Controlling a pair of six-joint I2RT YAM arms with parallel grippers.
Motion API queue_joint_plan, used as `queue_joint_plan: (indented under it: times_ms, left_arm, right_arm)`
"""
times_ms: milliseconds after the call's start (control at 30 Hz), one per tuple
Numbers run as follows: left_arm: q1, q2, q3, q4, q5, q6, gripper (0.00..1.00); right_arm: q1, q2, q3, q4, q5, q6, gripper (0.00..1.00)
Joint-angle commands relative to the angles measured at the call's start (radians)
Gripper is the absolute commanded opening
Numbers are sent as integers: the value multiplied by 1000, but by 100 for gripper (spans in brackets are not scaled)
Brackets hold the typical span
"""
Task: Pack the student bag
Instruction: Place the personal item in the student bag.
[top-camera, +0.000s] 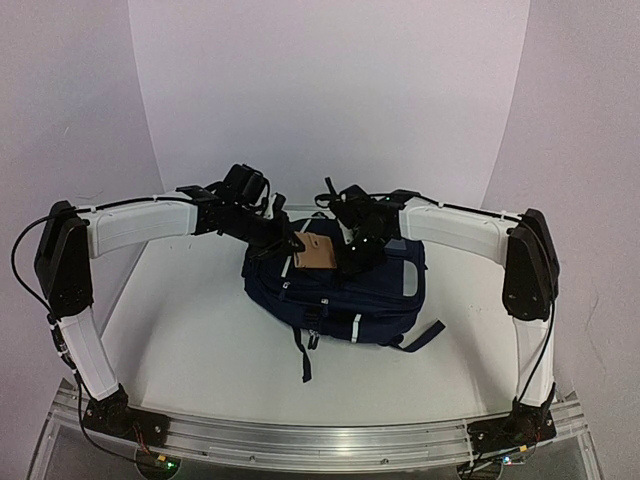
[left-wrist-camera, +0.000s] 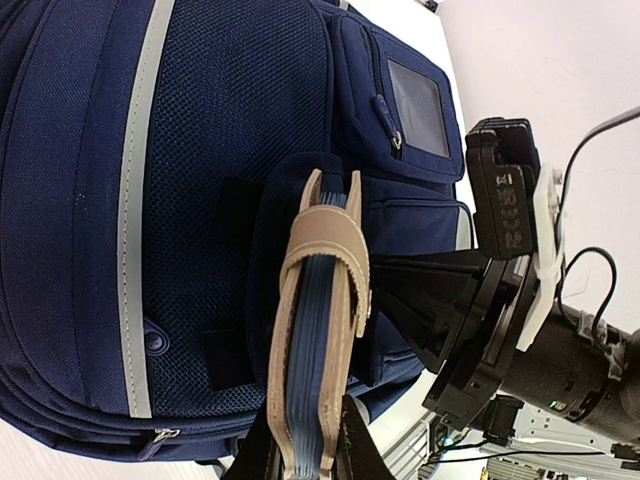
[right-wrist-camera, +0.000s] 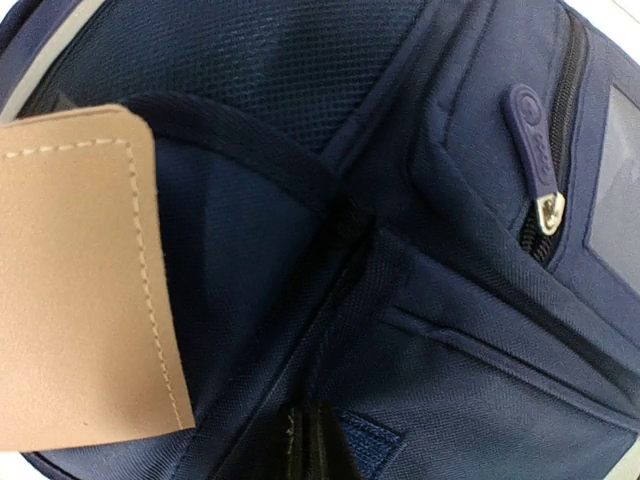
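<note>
Lying front up at the middle of the table (top-camera: 200, 330), the student bag (top-camera: 385, 300) had its long axis running left to right, with its black straps trailing toward the table's front edge. The left gripper (left-wrist-camera: 305, 445) clenched a tan case (left-wrist-camera: 320, 300) edge-on over the bag's front. The right gripper (right-wrist-camera: 312, 440) was closed tight against the navy fabric; whether it pinched cloth could not be told.

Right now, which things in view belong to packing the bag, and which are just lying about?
Job: student bag; tan stitched case, held by the left gripper at the bag's pocket; right gripper, shut, by that pocket.
Lying about: nothing loose visible; only the white table.
</note>
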Motion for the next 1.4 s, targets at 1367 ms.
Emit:
queue_joint_plan:
  times_ms: [1367]
  left_arm:
    - [7, 289, 265, -81, 529, 87, 0]
  right_arm:
    - [-92, -205, -39, 46, -219, 8, 0]
